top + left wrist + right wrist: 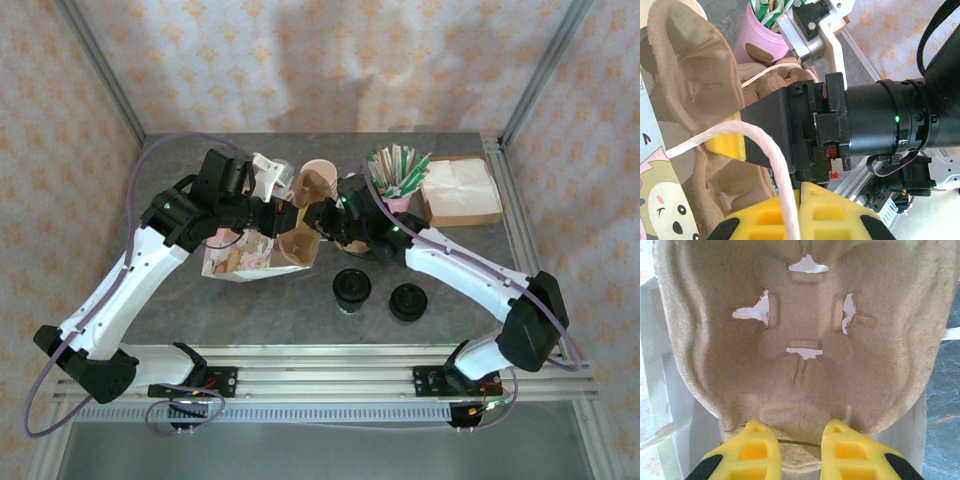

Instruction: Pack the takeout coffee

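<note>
A dark grey stone-patterned surface [300, 315] carries a printed paper bag [232, 260] at left, a black-lidded paper cup [351, 287] beside a stack of black lids [407, 301], stacked beige cups [318, 177], a pink cup [398, 203] of sticks, and napkins [460, 190]

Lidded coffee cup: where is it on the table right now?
Top view: the lidded coffee cup stands near-centre on the table, just left of the low stack of black lids and in front of the pulp carrier.

The left arm [130, 275] and right arm [465, 268] are white shells joined by black housings, with lavender cables [35, 395] looping from black bases [100, 375]. The left gripper [802, 200] and right gripper [796, 427] have yellow ribbed fingers, black at the root.
</note>
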Robot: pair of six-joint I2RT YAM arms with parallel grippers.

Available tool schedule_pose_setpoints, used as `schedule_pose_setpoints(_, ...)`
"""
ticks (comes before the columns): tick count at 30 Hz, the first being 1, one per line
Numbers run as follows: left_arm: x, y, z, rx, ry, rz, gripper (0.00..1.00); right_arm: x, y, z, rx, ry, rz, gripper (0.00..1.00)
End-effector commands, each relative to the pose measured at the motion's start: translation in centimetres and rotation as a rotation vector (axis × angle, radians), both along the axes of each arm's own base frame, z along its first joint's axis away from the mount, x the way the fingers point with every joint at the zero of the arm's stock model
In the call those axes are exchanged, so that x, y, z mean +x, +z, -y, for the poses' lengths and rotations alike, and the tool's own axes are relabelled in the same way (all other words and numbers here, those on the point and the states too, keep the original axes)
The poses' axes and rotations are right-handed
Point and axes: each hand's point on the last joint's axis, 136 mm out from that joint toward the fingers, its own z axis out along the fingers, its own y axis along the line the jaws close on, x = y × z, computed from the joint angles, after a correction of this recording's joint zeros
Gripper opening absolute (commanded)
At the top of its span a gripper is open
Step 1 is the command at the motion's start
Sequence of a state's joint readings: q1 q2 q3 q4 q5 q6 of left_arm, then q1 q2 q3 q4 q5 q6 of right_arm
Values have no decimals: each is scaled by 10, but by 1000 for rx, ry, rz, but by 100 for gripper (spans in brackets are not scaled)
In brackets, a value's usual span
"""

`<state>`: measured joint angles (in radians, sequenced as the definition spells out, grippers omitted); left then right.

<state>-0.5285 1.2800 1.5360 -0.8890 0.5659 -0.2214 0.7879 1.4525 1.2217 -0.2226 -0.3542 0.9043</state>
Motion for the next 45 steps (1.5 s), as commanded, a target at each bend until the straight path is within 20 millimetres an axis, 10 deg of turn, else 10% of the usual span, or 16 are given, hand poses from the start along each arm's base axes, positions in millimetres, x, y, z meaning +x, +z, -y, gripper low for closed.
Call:
schedule_pose_setpoints(1, -3, 8, 2, -6, -23, 37, 0, 6, 34, 7, 33, -29, 83, 16)
schedule_pose_setpoints(12, 16, 6, -12, 30, 114, 53, 0, -3, 47, 15, 51, -25, 100, 16)
schedule_pose_setpoints(25, 15, 91, 10, -452, 199, 82, 0, -16, 90, 53, -26, -79, 228, 16)
schedule_pose_setpoints(45, 21, 6, -29, -478, 449, 84, 0, -16, 73, 30, -275, -4, 258, 16)
